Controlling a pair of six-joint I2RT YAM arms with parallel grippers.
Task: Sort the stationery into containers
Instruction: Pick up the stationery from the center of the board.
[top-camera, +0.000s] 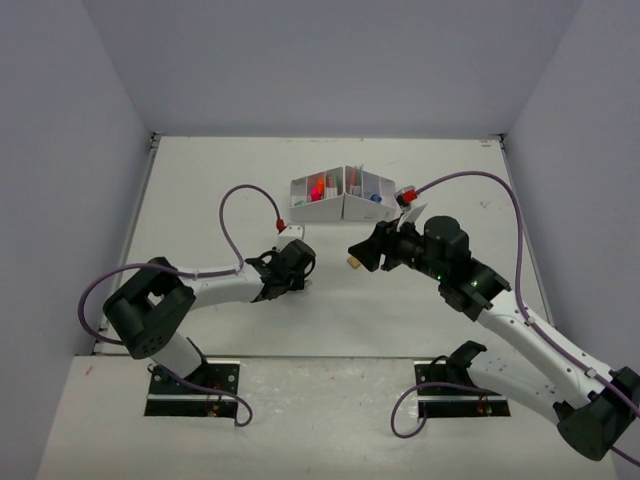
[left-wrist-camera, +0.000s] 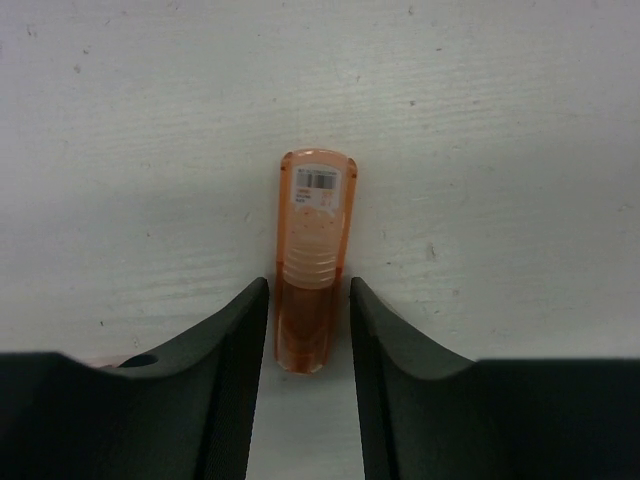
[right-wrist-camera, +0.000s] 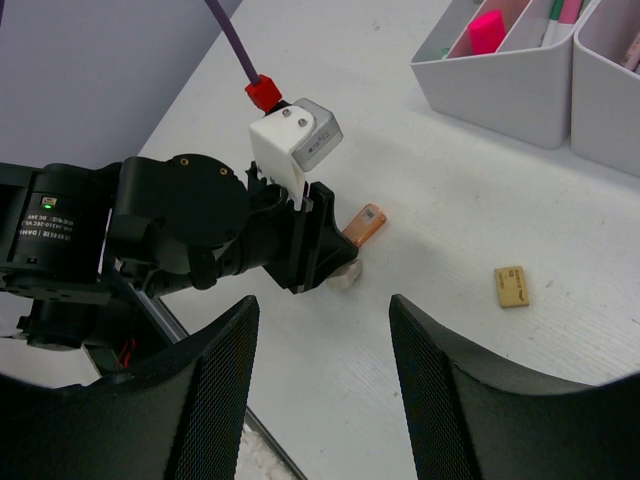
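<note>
Stationery piece (left-wrist-camera: 312, 240): translucent orange, rounded, ribbed; flanked by left gripper (left-wrist-camera: 309, 286).

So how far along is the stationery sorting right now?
Done: pens and a pink piece already sit in the white organiser. In hand: the left gripper straddles an orange piece lying on the table; whether it is clamped yet is unclear. Left: that piece and a small tan piece on the table still need binning; the right gripper is open and empty.
</note>
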